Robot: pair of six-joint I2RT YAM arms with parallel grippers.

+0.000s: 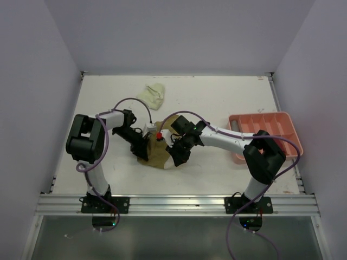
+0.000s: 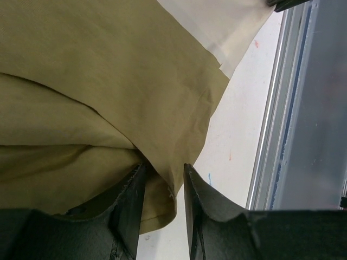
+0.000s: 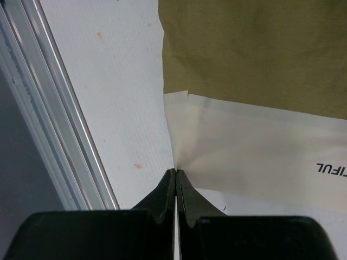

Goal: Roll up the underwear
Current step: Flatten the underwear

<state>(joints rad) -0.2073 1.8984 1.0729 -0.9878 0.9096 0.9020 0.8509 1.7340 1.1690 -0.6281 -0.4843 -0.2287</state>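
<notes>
The olive-tan underwear [image 1: 154, 155] lies on the table between my two grippers. It fills the left wrist view [image 2: 108, 81], and the right wrist view [image 3: 260, 49] shows its cream waistband [image 3: 255, 151] with printed letters. My left gripper [image 1: 142, 148] is closing on a bunched fold of the olive cloth between its jaws [image 2: 162, 176], low over the table. My right gripper [image 1: 177, 155] is shut [image 3: 176, 172] on the corner of the cream waistband. A pale yellow-green garment [image 1: 152, 95] lies crumpled at the back of the table. The other garments are out of view.
A salmon-pink compartment tray [image 1: 288, 130] sits at the right edge of the table. The aluminium rail [image 1: 173, 203] runs along the near edge, close to both grippers. White walls enclose the table on three sides.
</notes>
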